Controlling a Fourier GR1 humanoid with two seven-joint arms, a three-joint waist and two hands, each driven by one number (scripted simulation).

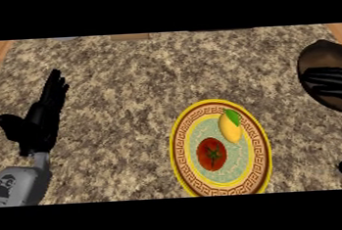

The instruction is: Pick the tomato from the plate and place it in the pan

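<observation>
Bench: a speckled granite bench fills the head view, with strips of pale wood showing at its far left and far right corners.
Plate: a round plate with a yellow rim and a brown key-pattern band sits right of centre, toward the near edge of the bench.
Tomato: the red tomato lies on the plate's pale green middle, in its nearer half, green stem cap facing up, with no hand touching it.
Lemon: a yellow lemon with 1 green leaf at its tip lies on the same plate, just beyond and to the right of the tomato; whether the 2 touch cannot be told.
Pan: a dark pan is cut off by the right edge of the view, beyond and to the right of the plate and apart from it.
Left hand: the left hand rests at the left side on its grey forearm, fingers straight and pointing away, thumb spread to the side, holding nothing, well apart from the plate.
Right hand: the right hand shows at the right edge as dark straight fingers lying over the pan, empty; a further dark part of that arm shows lower at the same edge.
</observation>
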